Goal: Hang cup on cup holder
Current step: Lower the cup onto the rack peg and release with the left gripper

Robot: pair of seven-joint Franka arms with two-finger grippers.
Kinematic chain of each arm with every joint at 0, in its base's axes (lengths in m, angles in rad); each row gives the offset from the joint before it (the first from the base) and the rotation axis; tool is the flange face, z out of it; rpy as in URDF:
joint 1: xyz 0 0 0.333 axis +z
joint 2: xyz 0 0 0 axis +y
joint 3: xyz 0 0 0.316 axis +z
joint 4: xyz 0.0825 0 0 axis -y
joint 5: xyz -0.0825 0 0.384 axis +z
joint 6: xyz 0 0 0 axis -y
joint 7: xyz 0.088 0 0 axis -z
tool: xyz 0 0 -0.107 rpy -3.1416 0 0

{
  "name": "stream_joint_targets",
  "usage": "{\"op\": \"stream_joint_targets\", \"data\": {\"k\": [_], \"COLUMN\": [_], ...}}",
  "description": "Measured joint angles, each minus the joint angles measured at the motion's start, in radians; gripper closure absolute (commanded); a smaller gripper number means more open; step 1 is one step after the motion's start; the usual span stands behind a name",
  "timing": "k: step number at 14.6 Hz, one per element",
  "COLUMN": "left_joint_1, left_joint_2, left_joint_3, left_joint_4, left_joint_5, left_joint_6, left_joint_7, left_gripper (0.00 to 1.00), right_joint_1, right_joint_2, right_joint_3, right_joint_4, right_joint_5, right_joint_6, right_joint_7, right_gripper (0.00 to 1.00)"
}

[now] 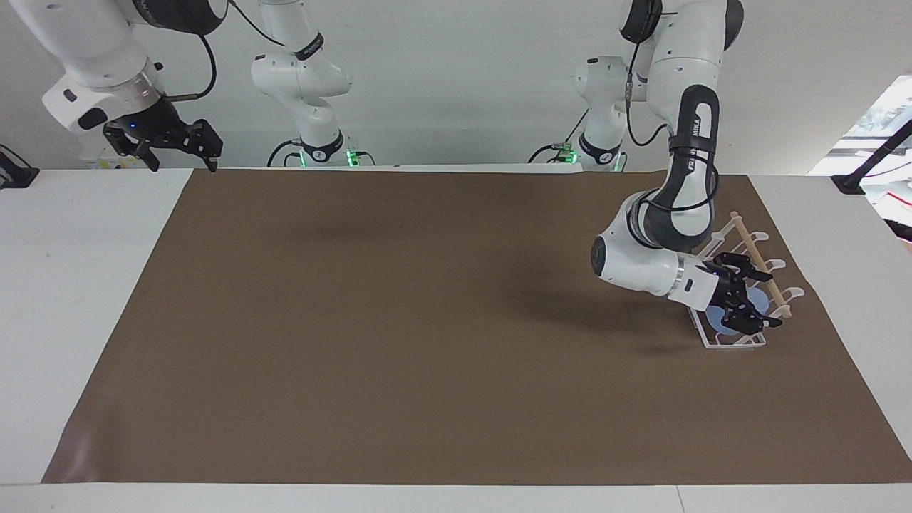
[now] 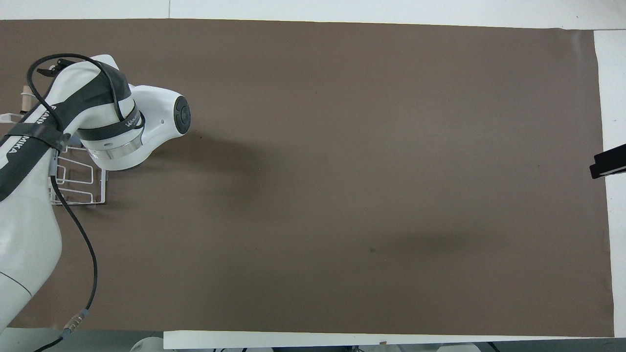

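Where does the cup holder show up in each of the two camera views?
Facing view: the cup holder stands at the left arm's end of the brown mat, under the left gripper.
Overhead view: only its white wire base shows beside the left arm.
Shared landmark: the rack's wooden dowel.

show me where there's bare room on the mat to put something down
Nearly the whole brown mat is bare, from the cup holder to the right arm's end. It is crowded only at the holder, where the left gripper holds the cup. The right gripper waits raised.
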Motion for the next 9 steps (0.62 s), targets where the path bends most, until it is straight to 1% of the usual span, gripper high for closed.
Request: {"op": "stream_joint_targets", "data": {"k": [3, 5, 7, 9], "left_joint_1": [0.004, 0.032, 0.082, 0.121], "left_joint_2": [-0.043, -0.105, -0.170, -0.213], "left_joint_3": [0.002, 0.002, 0.003, 0.003], "left_joint_4": [0.050, 0.080, 0.101, 0.124], "left_joint_5": [-0.137, -0.248, -0.381, -0.524], "left_joint_6": [0.055, 0.074, 0.104, 0.116], "left_joint_7": [0.125, 0.294, 0.486, 0.659], "left_gripper": [0.00, 0.00, 0.00, 0.00], "right_joint_1": [0.000, 0.000, 0.000, 0.000], "right_joint_2": [0.000, 0.000, 0.000, 0.000], "right_joint_3": [0.000, 0.000, 0.000, 0.000], "right_joint_4": [0.000, 0.000, 0.000, 0.000], "right_joint_5": [0.000, 0.000, 0.000, 0.000], "right_joint_6": [0.000, 0.000, 0.000, 0.000], "right_joint_7": [0.000, 0.000, 0.000, 0.000], "right_gripper": [0.00, 0.00, 0.00, 0.00]}}
